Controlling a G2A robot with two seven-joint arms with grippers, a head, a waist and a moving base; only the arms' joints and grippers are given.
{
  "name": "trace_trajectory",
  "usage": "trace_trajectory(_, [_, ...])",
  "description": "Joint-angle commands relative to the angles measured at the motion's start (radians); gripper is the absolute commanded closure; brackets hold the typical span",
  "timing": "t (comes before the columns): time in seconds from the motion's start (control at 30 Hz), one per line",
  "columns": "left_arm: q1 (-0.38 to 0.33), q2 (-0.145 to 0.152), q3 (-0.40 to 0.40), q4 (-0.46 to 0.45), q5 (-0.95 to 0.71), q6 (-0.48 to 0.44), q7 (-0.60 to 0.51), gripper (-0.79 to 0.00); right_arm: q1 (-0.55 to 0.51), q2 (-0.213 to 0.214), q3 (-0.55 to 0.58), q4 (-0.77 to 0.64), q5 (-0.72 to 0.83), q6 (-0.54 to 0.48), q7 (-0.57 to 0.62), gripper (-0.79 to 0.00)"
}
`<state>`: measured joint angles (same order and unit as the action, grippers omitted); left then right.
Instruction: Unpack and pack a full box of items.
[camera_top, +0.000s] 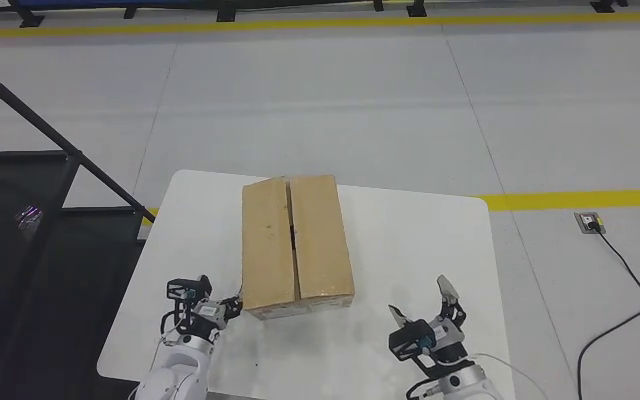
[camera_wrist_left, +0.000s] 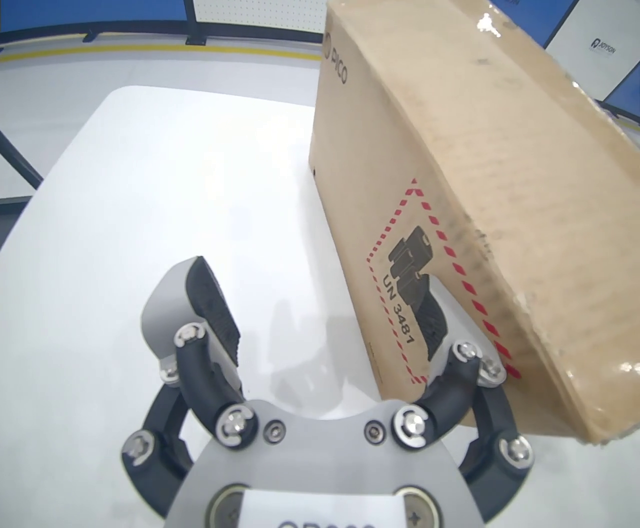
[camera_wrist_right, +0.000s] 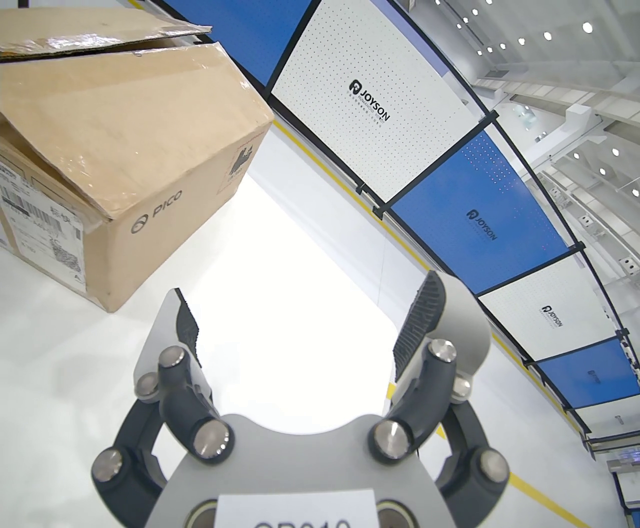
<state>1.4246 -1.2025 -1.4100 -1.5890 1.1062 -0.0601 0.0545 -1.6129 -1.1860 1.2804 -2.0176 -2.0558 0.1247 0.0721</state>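
Observation:
A brown cardboard box (camera_top: 295, 243) stands in the middle of the white table (camera_top: 420, 250), its two top flaps folded shut with a seam between them. My left gripper (camera_top: 205, 297) is open at the box's near left corner; in the left wrist view (camera_wrist_left: 320, 295) one finger lies against the box's side (camera_wrist_left: 450, 210) by a red-dashed label. My right gripper (camera_top: 425, 305) stands open over bare table to the right of the box, apart from it. The right wrist view shows it (camera_wrist_right: 310, 310) holding nothing, with the box (camera_wrist_right: 110, 150) off to the side.
The table's near edge runs just below both grippers. A black frame and dark mat (camera_top: 40, 260) lie left of the table. A yellow floor line (camera_top: 560, 200) and a floor socket with cable (camera_top: 590, 222) lie to the right.

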Motion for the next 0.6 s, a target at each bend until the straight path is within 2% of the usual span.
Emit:
trace_trajectory(0.0, [0.001, -0.002, 0.010, -0.006, -0.001, -0.007, -0.003, -0.785, 0.012, -0.005, -0.028, -0.010, -0.056, 0.025, 0.054, -0.785])
trace_trajectory(0.2, [0.003, -0.007, 0.036, -0.018, 0.012, -0.008, -0.004, -0.785, 0.053, -0.018, -0.074, -0.026, -0.074, 0.010, 0.105, -0.785])
trace_trajectory(0.57, [0.006, -0.007, 0.036, -0.021, 0.022, -0.016, -0.008, -0.785, 0.047, -0.018, -0.073, -0.022, -0.065, 0.014, 0.082, -0.785])
